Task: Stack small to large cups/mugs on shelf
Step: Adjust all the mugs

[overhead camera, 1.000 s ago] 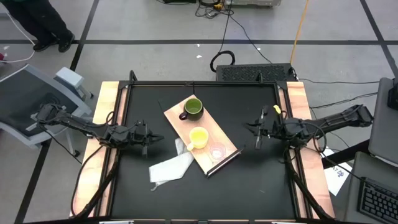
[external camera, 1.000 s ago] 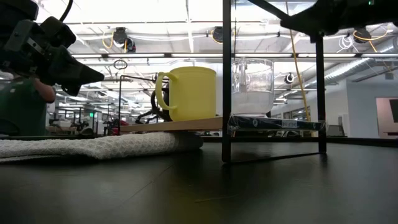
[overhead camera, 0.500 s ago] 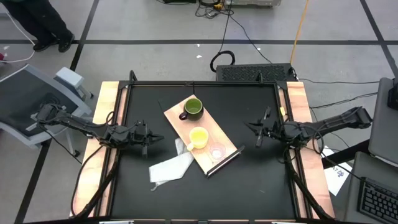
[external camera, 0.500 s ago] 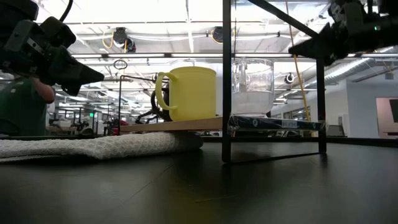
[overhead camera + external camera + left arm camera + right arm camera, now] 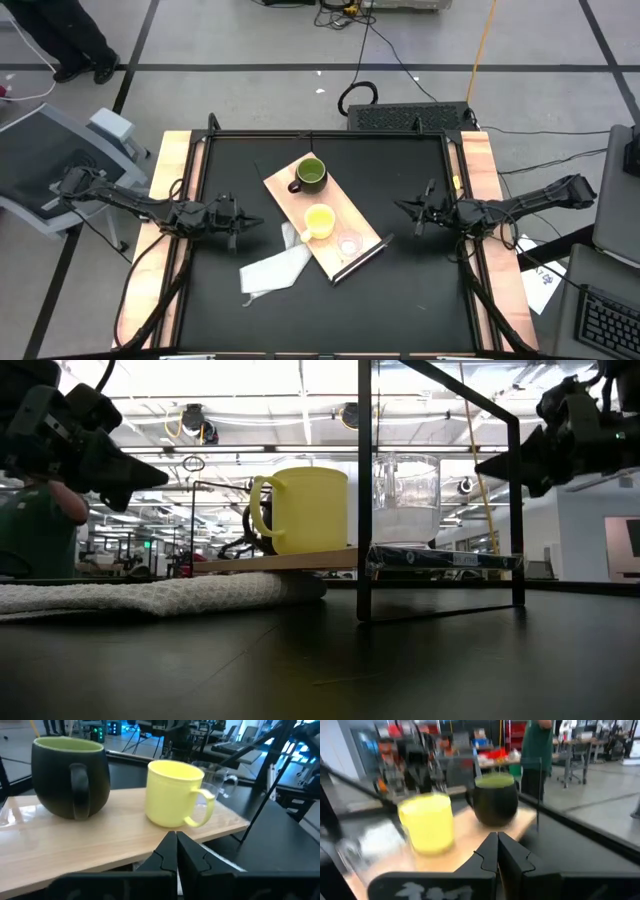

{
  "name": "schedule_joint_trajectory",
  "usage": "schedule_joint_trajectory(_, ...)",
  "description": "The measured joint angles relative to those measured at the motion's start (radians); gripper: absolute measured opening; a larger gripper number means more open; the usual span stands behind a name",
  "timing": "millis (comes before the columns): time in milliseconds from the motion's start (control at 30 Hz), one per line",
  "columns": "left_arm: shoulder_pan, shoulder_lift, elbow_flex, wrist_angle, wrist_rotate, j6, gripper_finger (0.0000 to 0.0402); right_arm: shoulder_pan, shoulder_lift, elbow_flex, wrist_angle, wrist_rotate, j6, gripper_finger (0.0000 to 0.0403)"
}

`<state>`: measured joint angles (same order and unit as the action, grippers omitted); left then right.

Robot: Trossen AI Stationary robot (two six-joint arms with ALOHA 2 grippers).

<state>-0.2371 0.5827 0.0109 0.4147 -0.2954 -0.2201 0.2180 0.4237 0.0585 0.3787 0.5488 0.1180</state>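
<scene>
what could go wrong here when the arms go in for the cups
The board is held up by a black wire frame, so it may rock or slide when pushed. The clear cup sits near the board's dark end strip and close to the yellow mug, so it is hard to see and easy to knock off. Both the left gripper and right gripper have shut jaws and must open first.

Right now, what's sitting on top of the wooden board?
On the board stand three vessels in a row: the green mug, the yellow mug and the clear cup. The white cloth runs under the board's edge; how far it reaches beneath is hidden.
</scene>
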Motion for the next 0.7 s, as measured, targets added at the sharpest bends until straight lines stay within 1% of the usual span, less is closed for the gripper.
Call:
schedule_joint_trajectory(67,0.000,0.000,0.000,0.011,0.013,-0.001,0.0001,0.000,-0.007,-0.010,0.035,-0.001,-0.003,0.0000)
schedule_joint_trajectory(167,-0.001,0.000,0.000,0.014,0.031,-0.009,0.0001,0.000,-0.007,-0.012,0.033,0.000,-0.003,0.0000)
schedule_joint_trajectory(333,-0.010,0.002,0.000,0.024,0.033,-0.025,0.0001,0.000,-0.007,-0.013,0.036,-0.001,-0.006,0.0000)
schedule_joint_trajectory(567,-0.040,0.002,0.000,0.048,0.033,0.005,0.0000,0.000,-0.007,-0.015,0.035,-0.006,-0.006,0.0000)
schedule_joint_trajectory(700,-0.047,0.002,0.000,0.049,0.026,0.008,0.0000,0.000,-0.008,-0.016,0.036,-0.087,-0.044,0.0000)
